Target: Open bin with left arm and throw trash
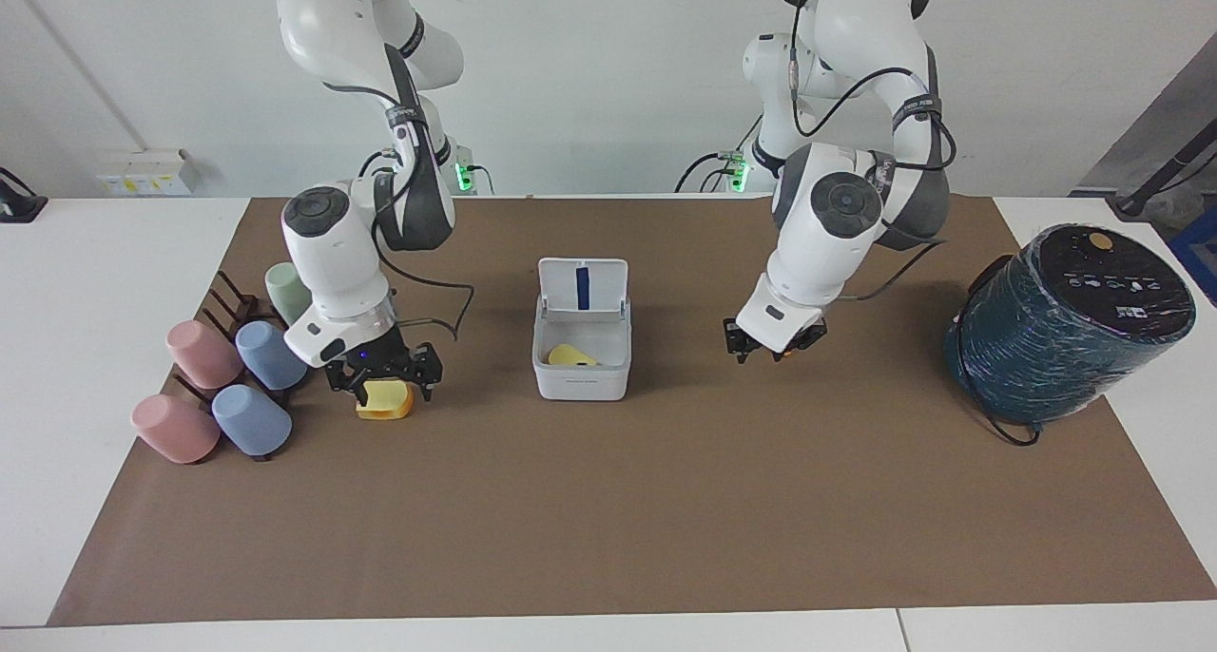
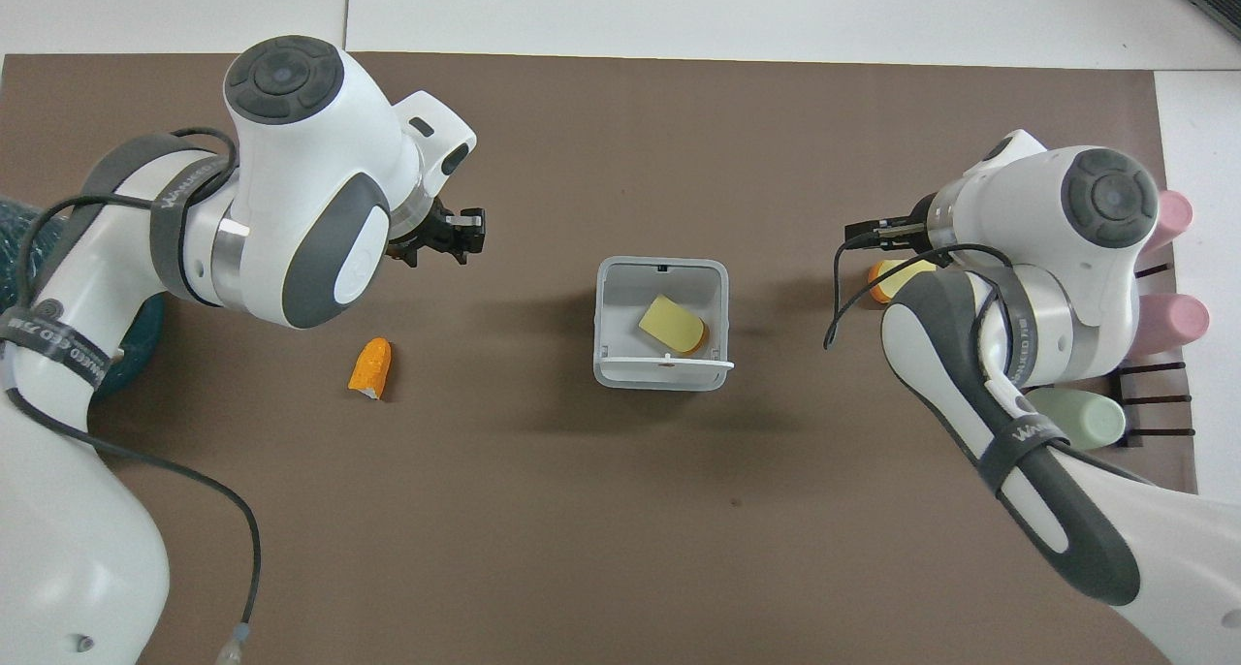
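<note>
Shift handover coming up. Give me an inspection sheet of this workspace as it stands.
Surface: brown mat on a white table.
Job's things: bin open, lid upright, pale yellow piece inside; yellow slice and orange piece on the mat.
Clutter: pastel cups on a dark rack at the right arm's end; teal wrapped cylinder at the left arm's end.
Grippers: right gripper open, low over the yellow slice; left gripper well above the mat, to one side of the orange piece.
Cables: black cables along both arms; black cord by the cylinder.
Surroundings: white wall; wall socket plate.
</note>
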